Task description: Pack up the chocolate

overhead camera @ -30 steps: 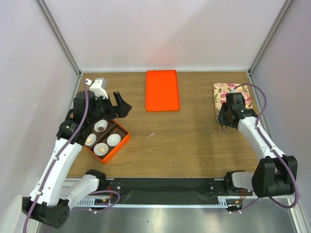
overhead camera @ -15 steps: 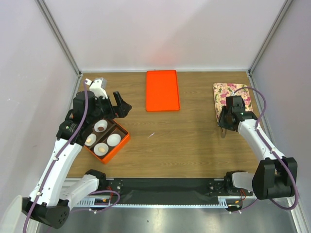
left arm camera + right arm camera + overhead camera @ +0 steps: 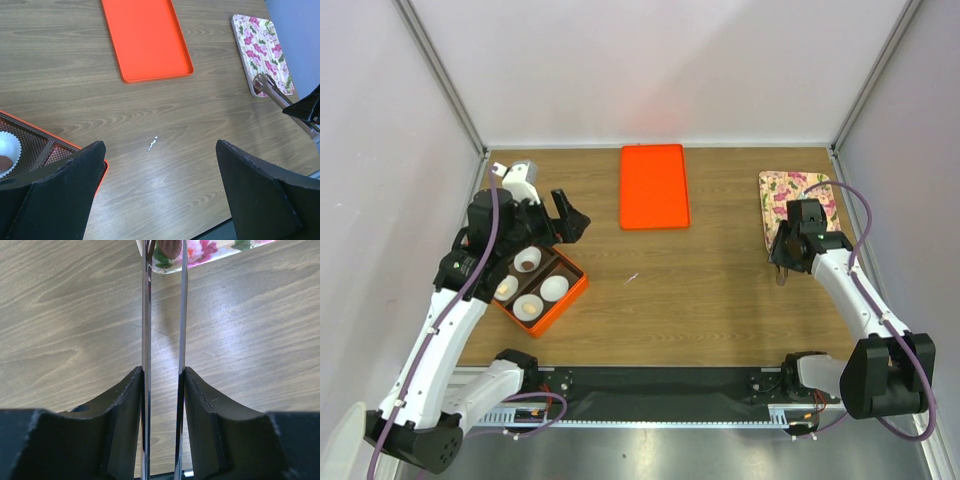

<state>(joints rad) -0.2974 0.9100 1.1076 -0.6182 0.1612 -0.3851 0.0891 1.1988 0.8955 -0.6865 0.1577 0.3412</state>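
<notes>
Right hand (image 3: pixel 162 374) is clamped almost shut on tongs (image 3: pixel 146 315). The tong tips, straight ahead of the hand, stand apart around 1 dark chocolate (image 3: pixel 169 246) at the edge of the floral plate (image 3: pixel 210 251). Left hand (image 3: pixel 157 150) is wide open and holds nothing; the orange box (image 3: pixel 542 292) sits just below and behind it.

Step as I read it: carry the piece to a paper cup (image 3: pixel 555 288) in that box, well off to the right hand's left.
- Constant squeeze.
- Lift clear of the plate rim first.
- Move slow, no wrist roll.

Risk: the piece slips off the thin blades.
</notes>
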